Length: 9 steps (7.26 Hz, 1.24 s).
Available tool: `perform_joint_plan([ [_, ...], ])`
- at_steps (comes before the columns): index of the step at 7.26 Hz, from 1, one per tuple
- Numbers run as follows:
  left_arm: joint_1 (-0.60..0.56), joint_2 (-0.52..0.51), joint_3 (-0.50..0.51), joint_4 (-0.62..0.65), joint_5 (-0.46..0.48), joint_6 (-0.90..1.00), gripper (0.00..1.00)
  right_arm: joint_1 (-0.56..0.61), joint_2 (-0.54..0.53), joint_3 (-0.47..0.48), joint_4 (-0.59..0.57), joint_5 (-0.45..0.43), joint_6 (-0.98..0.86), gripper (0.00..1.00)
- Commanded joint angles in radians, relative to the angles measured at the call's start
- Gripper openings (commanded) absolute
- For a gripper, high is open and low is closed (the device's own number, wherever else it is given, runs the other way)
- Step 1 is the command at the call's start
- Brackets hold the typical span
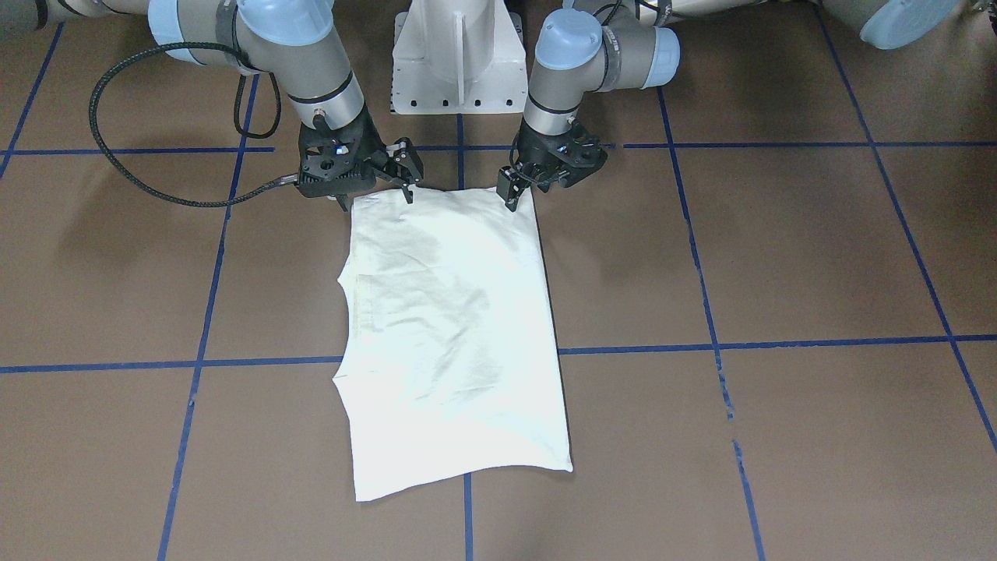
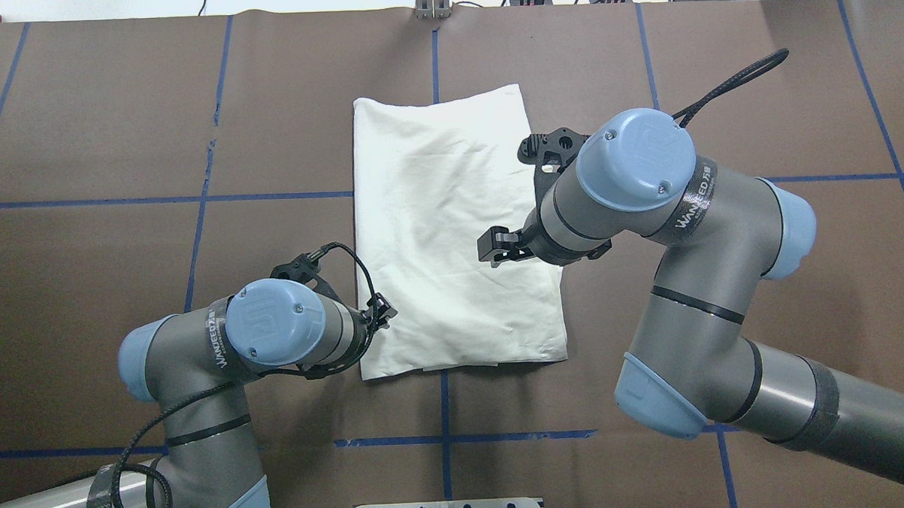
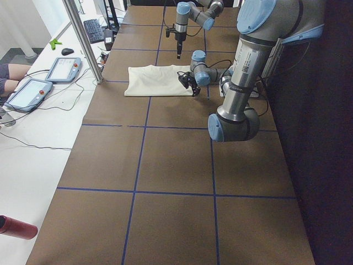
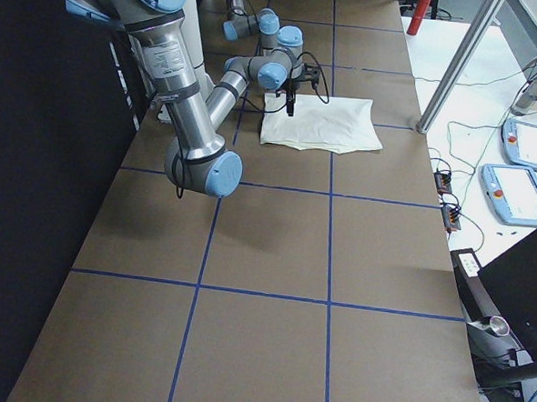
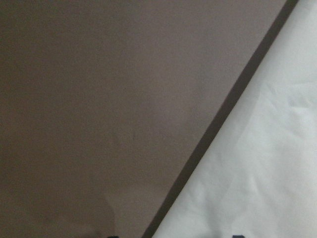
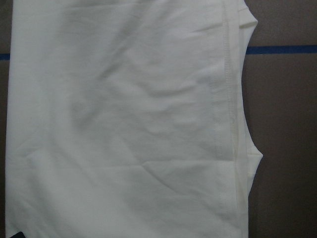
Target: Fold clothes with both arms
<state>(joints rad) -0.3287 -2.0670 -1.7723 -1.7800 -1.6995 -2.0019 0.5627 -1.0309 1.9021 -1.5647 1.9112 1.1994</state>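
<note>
1. The shirt (image 1: 452, 335) lies flat on the brown tabletop (image 1: 779, 257). It is folded to a long strip with the plain cream side up. In the front view it runs from just under the two grippers at upper centre down to lower centre.
2. In that view its right edge is straight. Its left edge is stepped, with two small corners jutting out. Light creases cross the cloth.
3. The right gripper (image 1: 375, 196) is at the strip's top left corner. Its jaws are released, spread wide and grasping nothing.
4. The left gripper (image 1: 523, 187) is at the strip's top right corner, with one finger pointing down at it. I cannot tell whether it touches the cloth.
5. In the left wrist view two dark tips show well apart at the bottom edge, so these jaws are released too. The shirt's edge runs on a slant from upper right to bottom centre, with bare tabletop on its left.
6. In the overhead view the strip fills the centre. The left gripper (image 2: 380, 314) is just beside the strip's lower left edge. The right gripper (image 2: 497, 246) is over its right half, and that arm hides part of the right edge.
7. The right wrist view is mostly cloth — a stitched hem (image 6: 225, 99) runs down the right part.
8. Blue tape lines (image 1: 705, 312) grid the tabletop, and a white base (image 1: 458, 62) stands at top centre of the front view.
9. In the left side view two tablets (image 3: 63, 69) lie at upper left — a red bottle (image 3: 16, 227) lies at lower left.
</note>
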Motion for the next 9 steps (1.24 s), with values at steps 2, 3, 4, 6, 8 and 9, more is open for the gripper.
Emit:
perform_joint_plan([
  [2, 0.011, -0.004, 0.004, 0.001, -0.002, -0.003, 0.7, 0.002, 0.0, 0.0, 0.0, 0.0, 0.0, 1.0],
  [3, 0.011, -0.002, 0.004, 0.001, -0.002, -0.003, 0.6, 0.002, 0.0, 0.002, 0.0, 0.0, 0.0, 1.0],
  [4, 0.013, -0.001, 0.004, 0.001, -0.002, -0.001, 0.52, 0.0, 0.0, 0.003, 0.0, 0.0, 0.0, 1.0],
  [6, 0.016, -0.002, 0.004, 0.001, -0.002, -0.001, 0.46, 0.002, -0.003, 0.005, -0.002, 0.0, 0.0, 1.0],
  [8, 0.025, -0.002, 0.004, 0.001, -0.002, -0.001, 0.36, 0.002, -0.006, 0.006, -0.002, 0.0, 0.0, 1.0],
  [9, 0.026, -0.004, 0.004, 0.001, -0.002, -0.003, 0.29, 0.002, -0.006, 0.006, -0.002, 0.0, 0.0, 1.0],
])
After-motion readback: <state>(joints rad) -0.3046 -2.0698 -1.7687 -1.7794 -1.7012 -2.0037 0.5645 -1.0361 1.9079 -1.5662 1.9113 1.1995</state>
